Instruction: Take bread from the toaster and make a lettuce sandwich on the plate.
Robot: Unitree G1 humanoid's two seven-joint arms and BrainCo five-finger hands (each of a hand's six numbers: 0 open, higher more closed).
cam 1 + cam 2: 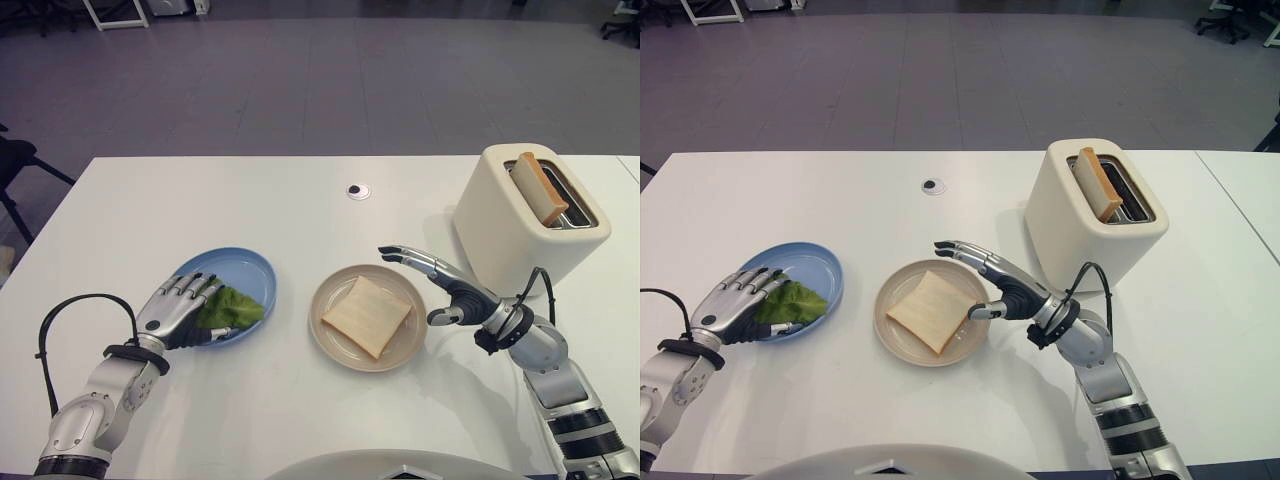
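A slice of bread (366,316) lies flat on the beige plate (330,337) at the table's middle. To its right stands a cream toaster (505,235) with a second slice of bread (541,188) sticking up from a slot. A green lettuce leaf (231,307) lies in the blue plate (243,269) on the left. My left hand (175,310) rests on the blue plate's near edge, fingers stretched out over the lettuce. My right hand (445,283) hovers open just right of the beige plate, fingers stretched out, holding nothing.
A small round black-and-white cap (358,191) sits in the table surface behind the plates. A black cable (538,282) loops near my right wrist by the toaster. The white table's (300,420) right edge runs past the toaster.
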